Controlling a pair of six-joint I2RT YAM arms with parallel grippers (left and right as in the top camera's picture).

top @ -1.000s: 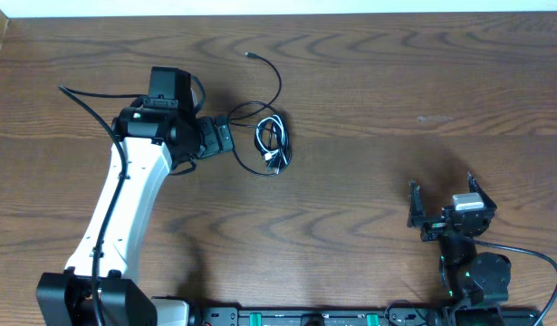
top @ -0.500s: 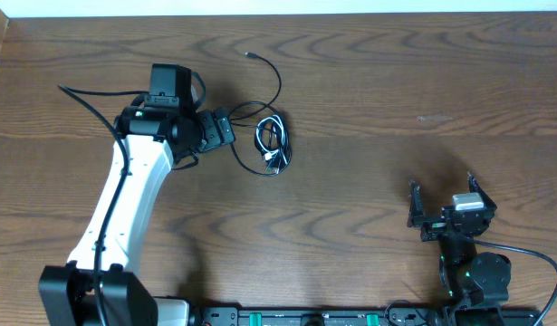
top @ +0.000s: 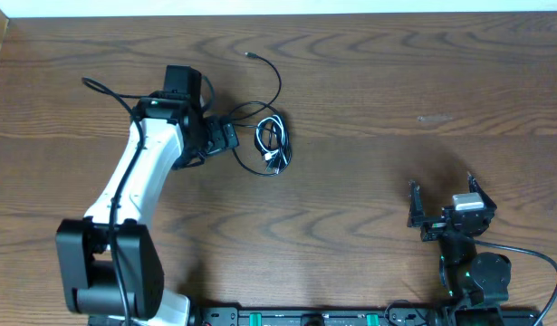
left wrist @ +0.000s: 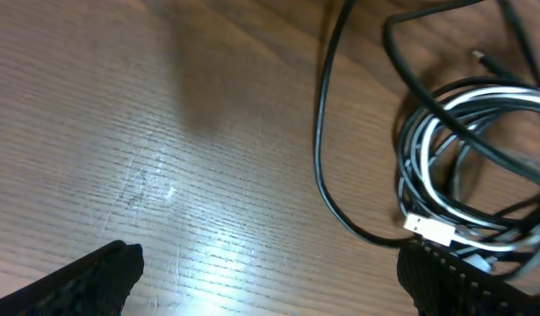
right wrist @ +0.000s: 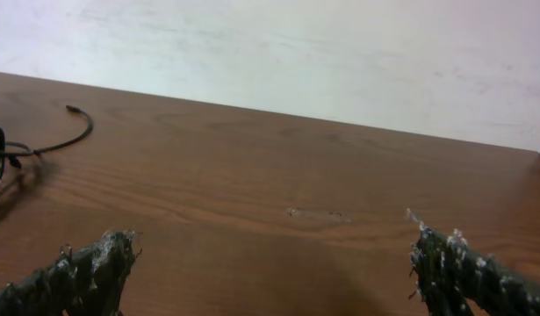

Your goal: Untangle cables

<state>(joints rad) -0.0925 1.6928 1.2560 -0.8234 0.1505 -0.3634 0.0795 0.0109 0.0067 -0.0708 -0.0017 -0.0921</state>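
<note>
The cables lie tangled at the back left of the table. The thin black cord (top: 276, 83) arcs from its small plug down into a loose coil with the white cord (top: 271, 145). My left gripper (top: 231, 137) hovers open just left of the coil, nothing between its fingers. In the left wrist view a black cord loop (left wrist: 320, 149) and the black-and-white coil (left wrist: 458, 162) lie ahead; the right fingertip (left wrist: 458, 283) sits close to a white plug (left wrist: 430, 230). My right gripper (top: 444, 201) stands open at the front right, far from the cables.
The wooden table (top: 396, 109) ends at a pale wall along the back. In the right wrist view the black cord's plug end (right wrist: 73, 111) shows far off at the left, with bare wood ahead of the open right gripper (right wrist: 270, 274).
The left arm has swung and turned, bringing its gripper lower beside the coil. The cables and the right arm have not moved.
</note>
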